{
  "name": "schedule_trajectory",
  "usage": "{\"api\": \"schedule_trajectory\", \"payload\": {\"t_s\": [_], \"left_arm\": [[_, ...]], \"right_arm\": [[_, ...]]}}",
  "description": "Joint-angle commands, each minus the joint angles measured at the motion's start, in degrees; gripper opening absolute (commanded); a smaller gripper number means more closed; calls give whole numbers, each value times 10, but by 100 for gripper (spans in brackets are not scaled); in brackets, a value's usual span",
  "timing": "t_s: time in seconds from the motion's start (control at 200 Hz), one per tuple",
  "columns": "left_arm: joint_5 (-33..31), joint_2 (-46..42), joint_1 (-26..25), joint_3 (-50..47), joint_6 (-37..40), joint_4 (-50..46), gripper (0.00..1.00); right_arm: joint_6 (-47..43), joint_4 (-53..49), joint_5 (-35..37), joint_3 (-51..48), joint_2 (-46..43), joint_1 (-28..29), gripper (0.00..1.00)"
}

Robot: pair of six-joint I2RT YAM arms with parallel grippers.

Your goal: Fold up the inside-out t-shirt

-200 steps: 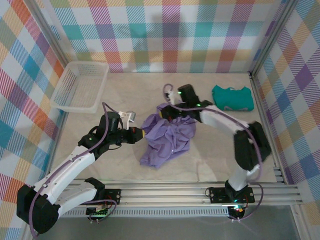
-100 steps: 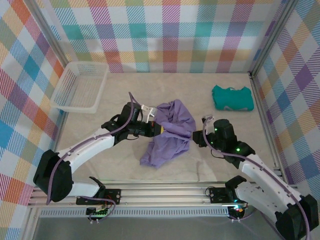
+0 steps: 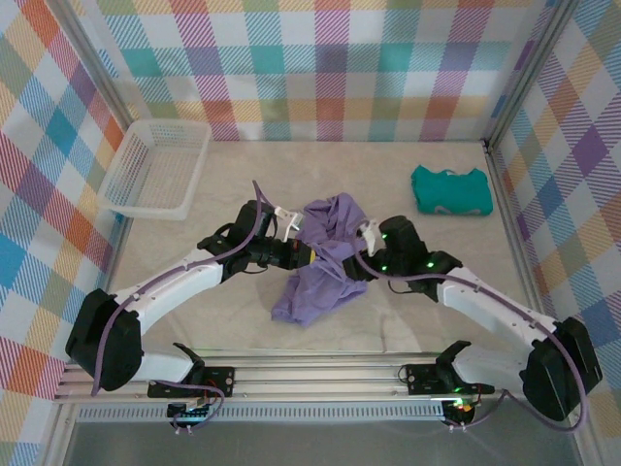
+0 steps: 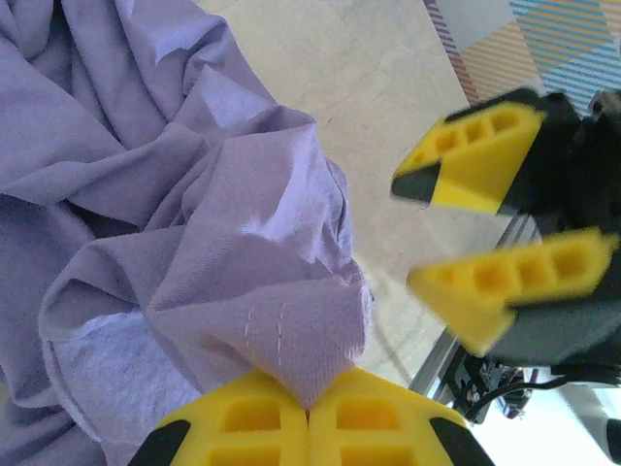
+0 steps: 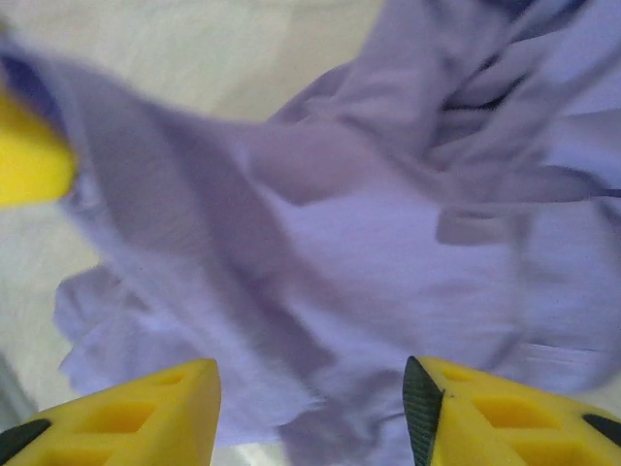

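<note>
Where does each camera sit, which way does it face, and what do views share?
Top external: above and behind the robot, looking down on the table; left arm and right arm show, left gripper and right gripper at the t-shirt.
Left wrist: on the left arm, looking along its fingers, shut on a t-shirt fold; the right gripper, open, faces it.
Right wrist: on the right arm, looking between its open fingers at the t-shirt.
Shared: top external and left wrist both show the right gripper; all show the t-shirt.

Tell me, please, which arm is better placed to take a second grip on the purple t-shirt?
Likely right. Its gripper stands open facing the t-shirt, free to grasp; the left gripper is shut on a fold.
</note>
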Motion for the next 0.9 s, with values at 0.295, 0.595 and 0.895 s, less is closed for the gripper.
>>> {"api": "schedule_trajectory", "payload": {"t_s": [0.295, 0.595, 0.895], "left_arm": [[-1, -13, 0, 20, 16, -30, 0], [-4, -23, 0, 21, 14, -36, 0], [-9, -24, 0, 22, 19, -42, 0]], "right_arm": [[-26, -6, 123, -32, 30, 59, 66], [27, -35, 162, -19, 60, 58, 64], [33, -21, 172, -15, 26, 51, 43]]}}
